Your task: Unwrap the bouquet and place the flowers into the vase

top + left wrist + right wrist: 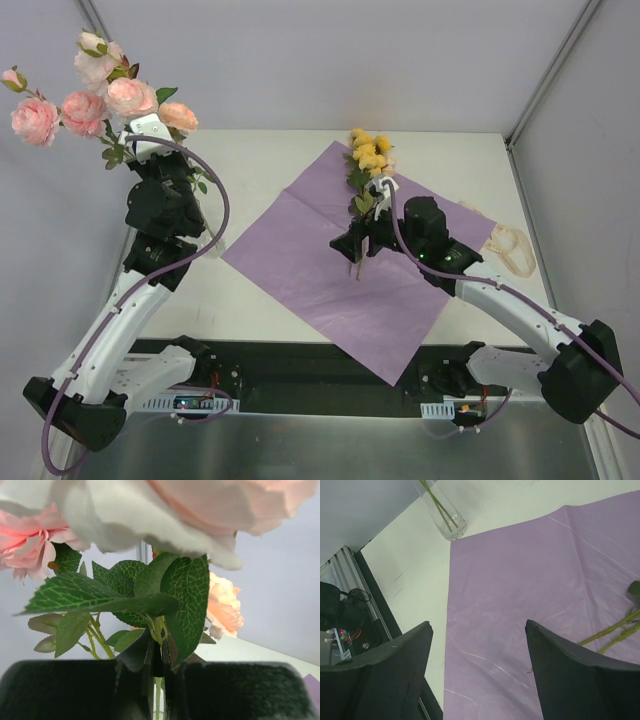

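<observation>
Flat on the white counter (270, 160), a purple paper sheet (300, 250). Clamped shut in the left fingers (157, 680), pink roses on leafy stems (130, 97), lower ends inside the small clear glass vase (445, 517) beside the sheet's corner. Splayed wide above the sheet, gripping nothing, the right fingers (477, 625); yellow-flowered stems (368, 155) just beside.

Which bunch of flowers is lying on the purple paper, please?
The yellow roses lie there; the pink roses are held upright in the left hand.
</observation>
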`<state>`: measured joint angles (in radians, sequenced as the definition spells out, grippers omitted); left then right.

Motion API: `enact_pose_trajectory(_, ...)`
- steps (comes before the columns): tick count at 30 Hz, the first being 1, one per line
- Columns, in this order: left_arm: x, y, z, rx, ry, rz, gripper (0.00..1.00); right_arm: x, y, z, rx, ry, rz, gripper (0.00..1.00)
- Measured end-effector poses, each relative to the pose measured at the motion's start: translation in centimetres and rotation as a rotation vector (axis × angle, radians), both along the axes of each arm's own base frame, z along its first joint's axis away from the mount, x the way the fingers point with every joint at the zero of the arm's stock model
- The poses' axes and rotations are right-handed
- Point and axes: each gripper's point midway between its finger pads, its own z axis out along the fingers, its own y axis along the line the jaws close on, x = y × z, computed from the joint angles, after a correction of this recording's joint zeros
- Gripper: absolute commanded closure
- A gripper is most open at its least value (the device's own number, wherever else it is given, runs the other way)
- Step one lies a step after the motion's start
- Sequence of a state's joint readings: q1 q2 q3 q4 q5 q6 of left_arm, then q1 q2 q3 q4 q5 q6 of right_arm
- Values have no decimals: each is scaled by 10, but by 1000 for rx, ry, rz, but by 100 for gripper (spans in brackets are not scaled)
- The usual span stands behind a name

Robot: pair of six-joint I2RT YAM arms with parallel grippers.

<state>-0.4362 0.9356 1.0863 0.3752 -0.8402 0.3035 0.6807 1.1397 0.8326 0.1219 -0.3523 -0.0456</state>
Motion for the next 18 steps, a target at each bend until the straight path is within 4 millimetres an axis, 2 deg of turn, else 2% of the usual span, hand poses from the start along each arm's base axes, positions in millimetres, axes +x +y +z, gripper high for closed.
enact_pose_trajectory(3, 2, 5, -9, 3, 14, 23, 100, 1, 1, -1, -2, 3, 0, 22)
enact_pose_trajectory(11, 2, 17, -13, -20, 9, 81, 100, 3, 3, -3, -6, 11, 2, 22)
enact_pose_trajectory(18, 9, 16, -24, -53, 25, 96, 100, 3, 4, -6, -11, 19, 2, 22)
